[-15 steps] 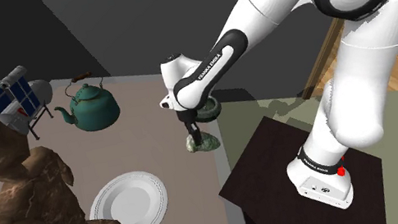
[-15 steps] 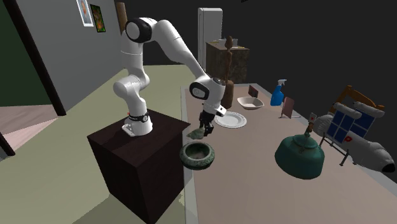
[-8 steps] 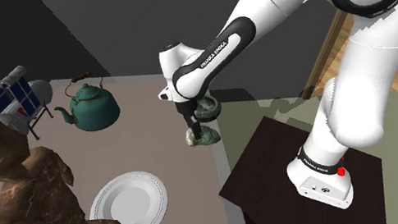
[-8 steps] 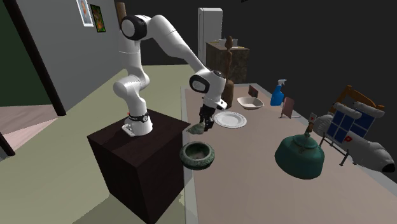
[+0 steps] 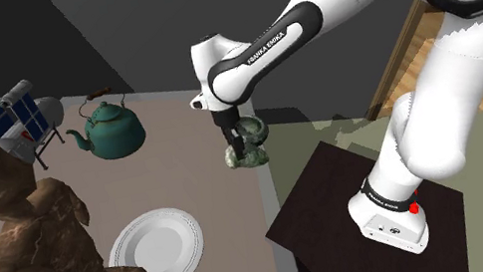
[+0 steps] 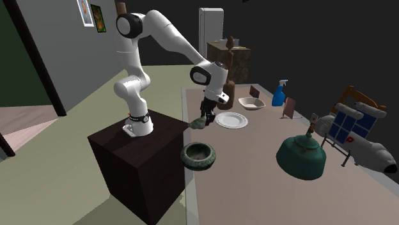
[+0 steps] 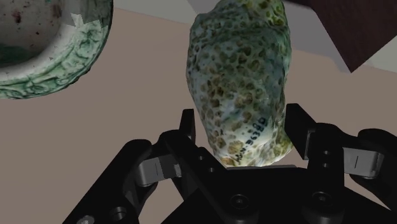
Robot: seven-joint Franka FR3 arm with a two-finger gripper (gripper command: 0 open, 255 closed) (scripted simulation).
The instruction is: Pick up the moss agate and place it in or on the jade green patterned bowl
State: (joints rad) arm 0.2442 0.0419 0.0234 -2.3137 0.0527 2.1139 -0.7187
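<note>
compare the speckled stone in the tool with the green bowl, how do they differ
The speckled stone is clasped by the tool, held off the table; the green bowl rests on it. The stone is a solid, elongated lump; the bowl is round and hollow, open upward. The stone is mottled green and brown; the bowl is green with a raised pattern on its wall. Both are greenish.
</note>
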